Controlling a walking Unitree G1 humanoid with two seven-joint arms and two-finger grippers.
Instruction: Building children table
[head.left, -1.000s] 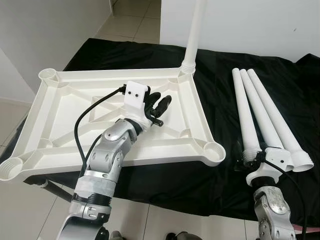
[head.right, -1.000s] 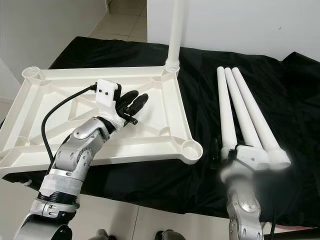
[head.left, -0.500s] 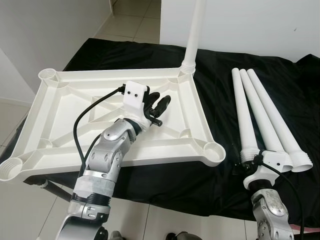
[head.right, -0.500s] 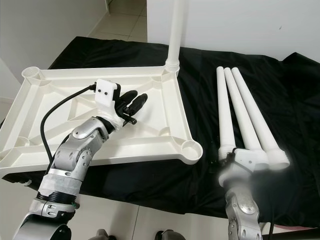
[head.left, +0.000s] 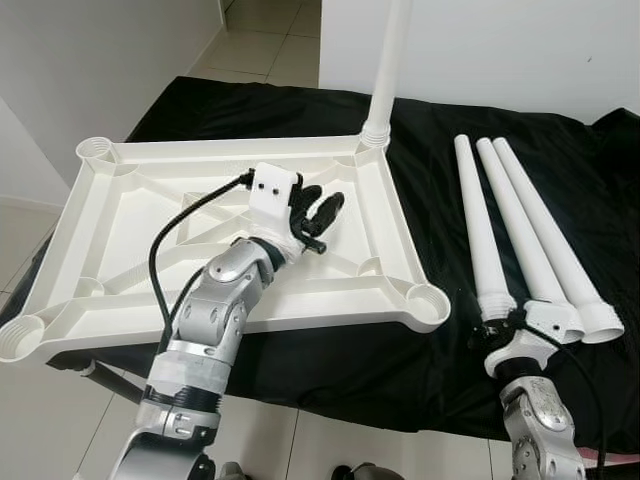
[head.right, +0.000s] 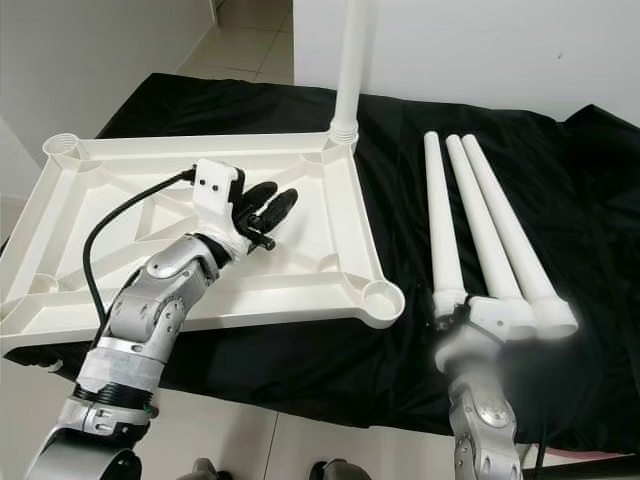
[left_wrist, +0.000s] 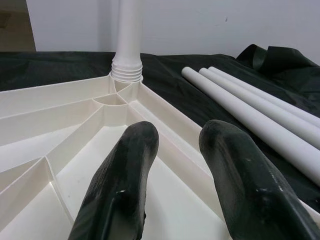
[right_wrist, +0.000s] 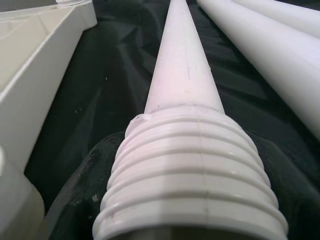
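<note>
— White plastic everywhere. Where is the tabletop (head.left: 130, 300) lying?
— Upside down on the black cloth (head.left: 450, 190), ribs facing up, with one leg (head.left: 385, 70) standing upright in the far right corner socket.
— And the left gripper (head.left: 322, 213)?
— It is hovering over the ribbed underside near the middle, fingers (left_wrist: 125, 175) spread apart and holding nothing.
— The other legs?
— Three are lying side by side on the cloth to the right of the tabletop. The nearest one, the loose leg (head.right: 440, 225), is angling slightly away from the other two (head.right: 500, 230).
— What is the right gripper (head.left: 497, 327) doing?
— It is pinching the threaded end (right_wrist: 192, 175) of that loose leg, black fingers closing on either side of the threads.
</note>
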